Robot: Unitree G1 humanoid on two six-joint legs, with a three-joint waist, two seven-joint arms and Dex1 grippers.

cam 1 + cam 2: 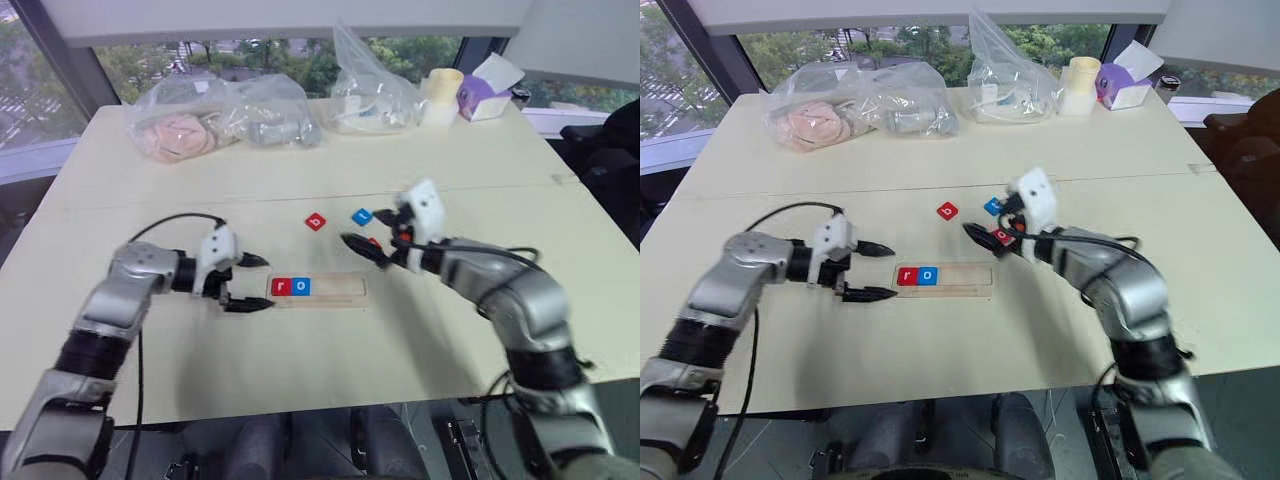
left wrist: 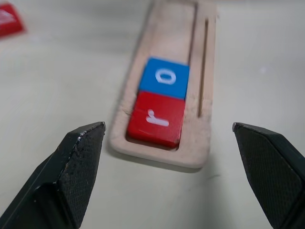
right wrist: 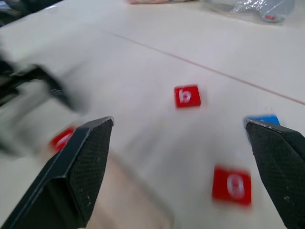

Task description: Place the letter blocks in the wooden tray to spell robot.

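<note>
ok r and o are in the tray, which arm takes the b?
Likely right. The right tool hangs open just beside the loose red b block; the left tool, also open, sits at the wooden tray's filled end.

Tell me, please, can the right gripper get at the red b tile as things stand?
Probably yes: the right gripper is open, and the red b tile lies alone on bare table, nothing between them.

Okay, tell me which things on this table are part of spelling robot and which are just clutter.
Part of the job:
wooden tray
red r block
blue o block
red b block
blue block
red o block

Just lying about:
plastic bags
paper cup
purple box
</note>
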